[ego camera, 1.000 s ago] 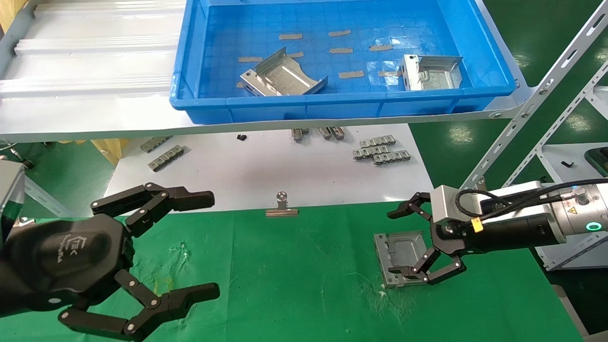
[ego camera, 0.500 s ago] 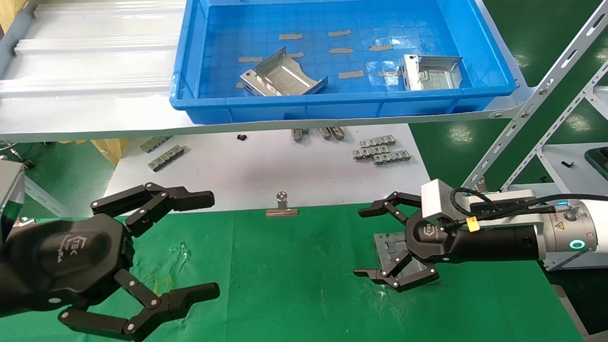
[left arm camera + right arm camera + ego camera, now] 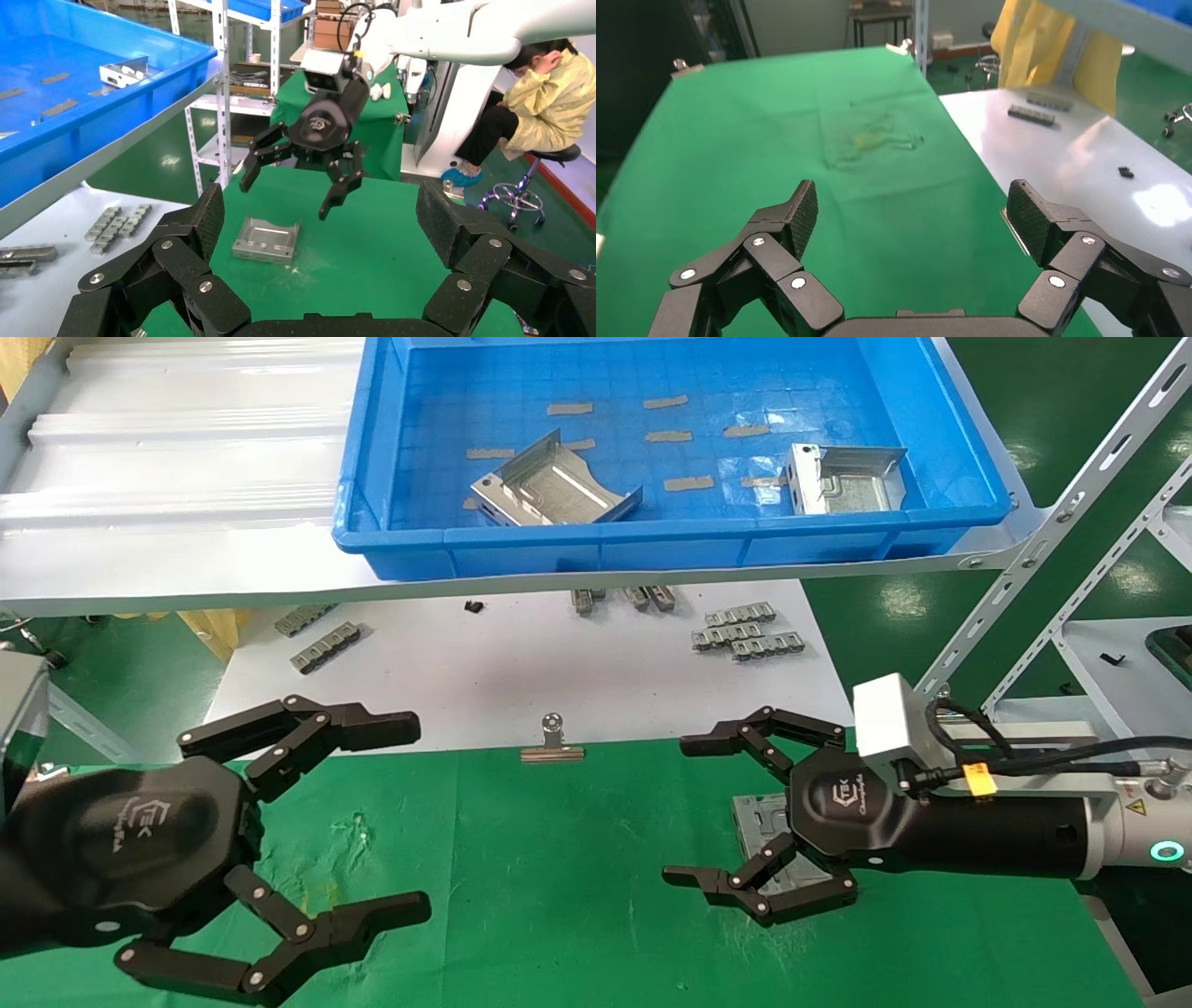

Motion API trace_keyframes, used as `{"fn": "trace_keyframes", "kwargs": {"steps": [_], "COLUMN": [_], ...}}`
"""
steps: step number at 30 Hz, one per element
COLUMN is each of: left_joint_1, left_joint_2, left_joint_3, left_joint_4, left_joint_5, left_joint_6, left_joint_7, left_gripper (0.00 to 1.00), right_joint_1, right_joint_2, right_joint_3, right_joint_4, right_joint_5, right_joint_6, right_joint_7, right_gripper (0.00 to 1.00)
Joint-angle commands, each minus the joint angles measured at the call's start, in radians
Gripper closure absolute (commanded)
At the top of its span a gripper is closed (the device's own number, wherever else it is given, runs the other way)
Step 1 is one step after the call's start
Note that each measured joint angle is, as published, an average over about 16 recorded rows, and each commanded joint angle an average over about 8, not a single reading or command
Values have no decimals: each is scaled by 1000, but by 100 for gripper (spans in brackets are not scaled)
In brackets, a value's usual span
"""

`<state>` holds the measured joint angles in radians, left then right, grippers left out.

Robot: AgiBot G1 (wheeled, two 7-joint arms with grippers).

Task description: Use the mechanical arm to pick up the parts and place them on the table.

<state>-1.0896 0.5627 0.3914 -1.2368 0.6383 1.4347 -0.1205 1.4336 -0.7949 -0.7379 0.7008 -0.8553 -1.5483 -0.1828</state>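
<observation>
One shiny silver part (image 3: pixel 756 818) lies on the green table (image 3: pixel 559 859), half hidden behind my right gripper; it shows whole in the left wrist view (image 3: pixel 267 241). My right gripper (image 3: pixel 677 809) hovers open and empty just above and left of this part, apart from it; it also shows in the left wrist view (image 3: pixel 287 200). Its own view (image 3: pixel 914 210) shows only bare green cloth between the fingers. Two more parts (image 3: pixel 554 486) (image 3: pixel 843 477) lie in the blue bin. My left gripper (image 3: pixel 419 817) is open and empty, parked over the table's left side.
The blue bin (image 3: pixel 652 547) sits on a grey ribbed shelf (image 3: pixel 168 477) above the white board (image 3: pixel 521 663). Grey clip strips (image 3: pixel 745 631) lie on the board. A binder clip (image 3: pixel 553 742) holds the cloth's far edge. Slanted rack struts (image 3: pixel 1052 523) stand at the right.
My right gripper has come off the part, risen and swung to point left, its fingers wide open. The part stays on the cloth. The left arm has not moved.
</observation>
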Motion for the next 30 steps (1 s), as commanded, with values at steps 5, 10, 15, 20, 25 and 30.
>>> {"fn": "trace_keyframes", "kwargs": {"steps": [5, 10, 15, 20, 25, 30], "left_joint_1": [0, 0, 0, 0, 0, 0], "left_joint_2": [0, 0, 0, 0, 0, 0], "left_joint_3": [0, 0, 0, 0, 0, 0], "left_joint_4": [0, 0, 0, 0, 0, 0], "left_joint_5": [0, 0, 0, 0, 0, 0], "left_joint_6": [0, 0, 0, 0, 0, 0], "left_joint_7": [0, 0, 0, 0, 0, 0], "left_gripper": [0, 0, 0, 0, 0, 0], "right_joint_1": [-73, -135, -196, -258, -319, -366], "right_joint_2": [38, 69, 100, 132, 163, 187], "right_joint_3": [94, 173, 251, 329, 407, 467], "right_joint_4": [119, 220, 319, 418, 518, 595], "right_joint_5": [26, 47, 68, 89, 111, 128], "right_joint_6": [11, 20, 29, 38, 47, 52], "right_joint_7": [76, 139, 203, 266, 329, 375], "right_gripper": [0, 0, 0, 0, 0, 0]}}
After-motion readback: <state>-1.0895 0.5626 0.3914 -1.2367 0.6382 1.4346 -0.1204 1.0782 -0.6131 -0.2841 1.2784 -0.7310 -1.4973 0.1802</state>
